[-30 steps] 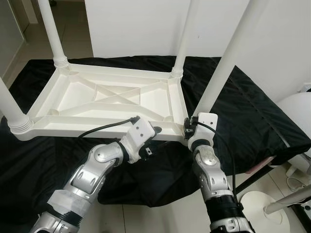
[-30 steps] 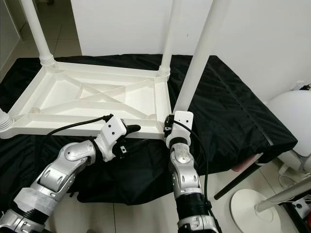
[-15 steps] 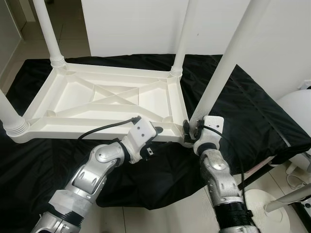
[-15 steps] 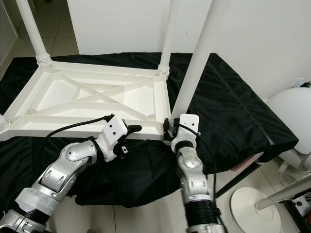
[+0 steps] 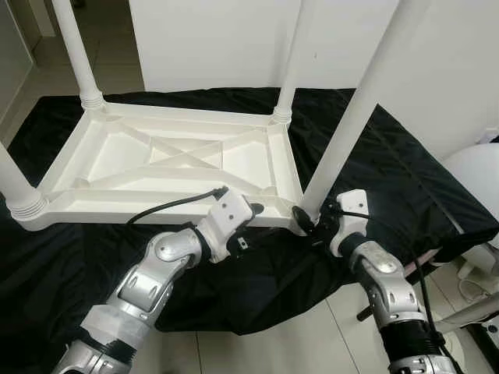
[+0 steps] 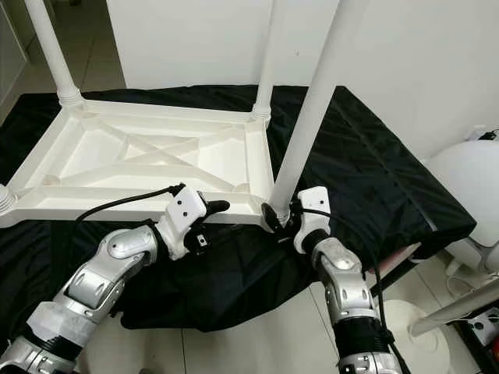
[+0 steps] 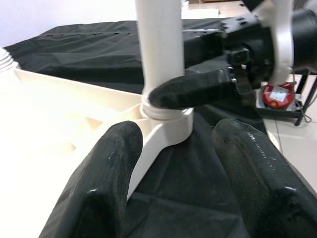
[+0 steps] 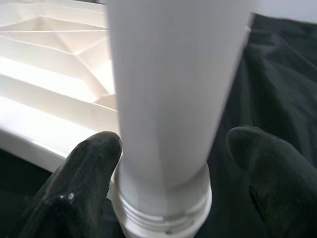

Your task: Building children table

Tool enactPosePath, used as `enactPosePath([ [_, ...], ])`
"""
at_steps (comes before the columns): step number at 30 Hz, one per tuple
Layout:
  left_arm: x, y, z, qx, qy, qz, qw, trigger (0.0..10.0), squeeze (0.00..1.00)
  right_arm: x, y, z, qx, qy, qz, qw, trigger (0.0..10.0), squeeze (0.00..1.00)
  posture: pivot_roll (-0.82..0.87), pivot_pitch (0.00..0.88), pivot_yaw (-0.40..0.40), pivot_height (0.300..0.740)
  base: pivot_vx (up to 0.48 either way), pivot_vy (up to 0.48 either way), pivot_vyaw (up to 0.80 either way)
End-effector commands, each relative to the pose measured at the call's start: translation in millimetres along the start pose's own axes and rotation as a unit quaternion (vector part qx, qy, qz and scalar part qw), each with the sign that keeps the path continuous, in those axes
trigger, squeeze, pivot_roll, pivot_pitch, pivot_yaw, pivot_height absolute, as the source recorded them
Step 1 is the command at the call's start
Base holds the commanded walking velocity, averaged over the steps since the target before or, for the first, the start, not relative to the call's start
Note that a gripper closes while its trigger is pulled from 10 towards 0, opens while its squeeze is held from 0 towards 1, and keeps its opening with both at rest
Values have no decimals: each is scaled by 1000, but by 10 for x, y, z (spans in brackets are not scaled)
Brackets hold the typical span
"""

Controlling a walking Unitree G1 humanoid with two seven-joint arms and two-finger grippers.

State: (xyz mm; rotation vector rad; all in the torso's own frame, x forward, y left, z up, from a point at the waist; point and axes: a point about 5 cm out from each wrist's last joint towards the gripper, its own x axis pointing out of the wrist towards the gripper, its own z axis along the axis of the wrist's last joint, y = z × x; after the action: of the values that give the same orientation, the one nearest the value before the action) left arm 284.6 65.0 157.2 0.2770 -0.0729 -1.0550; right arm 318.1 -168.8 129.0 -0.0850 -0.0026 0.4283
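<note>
Upturned white table [image 5: 168, 160] on black cloth [image 5: 405, 179].

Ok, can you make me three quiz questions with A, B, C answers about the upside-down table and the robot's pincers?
1. Where is the right pincer?
A. At the bottom of the near right leg
B. On the floor
C. On the far left leg

2. What colour is the table?
A. Red
B. White
C. Blue

3. How is the left pincer?
A. Shut on a leg
C. Holding a cup
B. Open, holding nothing

Answers: 1 A, its black fingers sit either side of that leg's threaded end. 2 B, the frame and all legs are white on the black cloth. 3 B, the left wrist view shows a wide gap between its two fingers.
</note>
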Motion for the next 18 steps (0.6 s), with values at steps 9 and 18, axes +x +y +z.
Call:
enactPosePath([
  [9,59,-211,-24,0,1,-56,998,10000,0,201,-134,126,-42,-2,66,997,10000,0,-19,0,-79,740,0,0,0],
  [18,70,-197,-14,9,2,-56,998,10000,0,325,-61,72,-61,23,155,986,0,0,-10,0,-79,740,0,0,0],
])
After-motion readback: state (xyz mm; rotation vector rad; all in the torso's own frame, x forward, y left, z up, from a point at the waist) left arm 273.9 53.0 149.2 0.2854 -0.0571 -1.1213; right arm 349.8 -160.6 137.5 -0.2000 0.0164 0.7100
